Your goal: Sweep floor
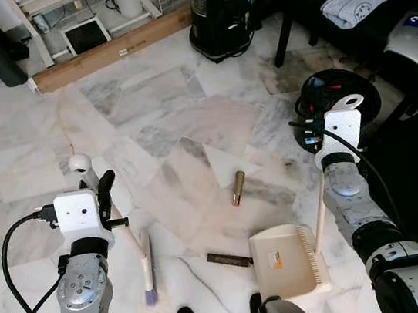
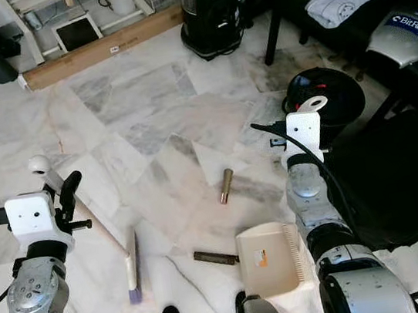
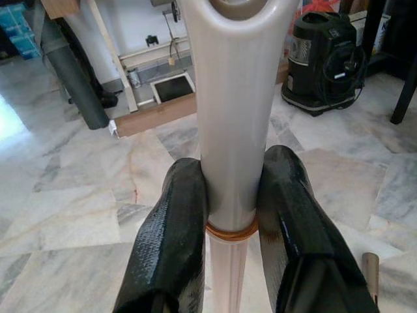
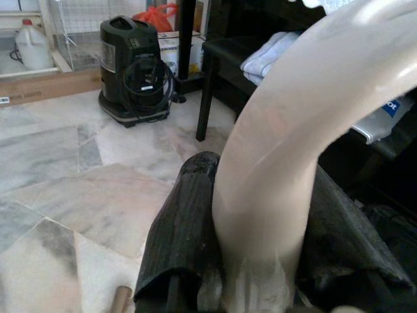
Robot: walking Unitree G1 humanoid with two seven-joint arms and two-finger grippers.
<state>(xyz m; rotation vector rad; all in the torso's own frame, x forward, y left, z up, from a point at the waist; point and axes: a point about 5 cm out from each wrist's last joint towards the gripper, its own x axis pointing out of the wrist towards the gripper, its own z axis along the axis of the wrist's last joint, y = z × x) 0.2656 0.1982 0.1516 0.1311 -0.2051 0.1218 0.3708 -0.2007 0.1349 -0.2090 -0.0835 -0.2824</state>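
Left gripper [image 3: 231,215] clamps the broom [image 1: 144,260] handle. Right gripper [image 4: 260,261] grasps the dustpan [image 1: 286,261] handle; debris [image 1: 238,188] lies between them

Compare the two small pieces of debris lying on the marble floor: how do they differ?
The gold tube is lighter and shinier; the dark brown stick is darker and thinner. The gold tube lies farther from the dustpan; the dark brown stick's end nearly reaches the dustpan's left edge. Both lie flat on the floor, unswept.
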